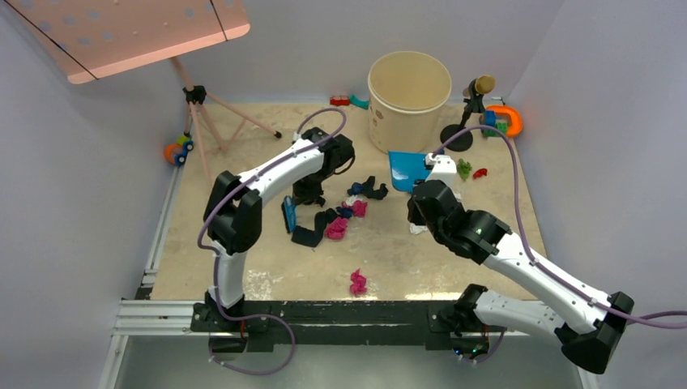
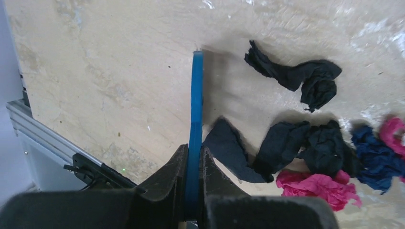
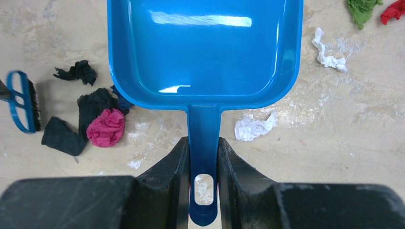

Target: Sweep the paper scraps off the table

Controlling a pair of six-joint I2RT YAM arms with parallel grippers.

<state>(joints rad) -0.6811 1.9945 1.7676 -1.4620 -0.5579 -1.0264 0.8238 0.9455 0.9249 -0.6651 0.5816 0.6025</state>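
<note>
While both tools are in hand, nothing lies in the pan yet. On the brush side, the left gripper (image 2: 195, 153) is clamped on the blue brush (image 2: 196, 90), holding its thin handle edge-on so the bristle end reaches ahead over the table (image 2: 105, 71). Opposite, the right gripper (image 3: 203, 148) is clenched on the handle of the blue dustpan (image 3: 205, 52), just above the hanging hole. The mouth faces away from the wrist and the tray is bare. Whether the lip touches the surface, I cannot tell.

Most paper scraps (image 1: 339, 217) sit in a loose heap mid-table: black, dark blue, pink. The brush is to their left, the pan to their right and a little farther back. This reads as a set-up, with the brush behind the pile and the pan as the catch.

Stragglers:
- one pink wad (image 1: 357, 281) near the front edge, well apart from the heap
- white wads (image 3: 254, 128) beside the pan handle
- a green bit (image 3: 361, 8) and a red bit (image 3: 394, 9) beyond the pan's right corner

Judgement: the sweep has barely begun, and the strays will likely need separate passes.
</note>
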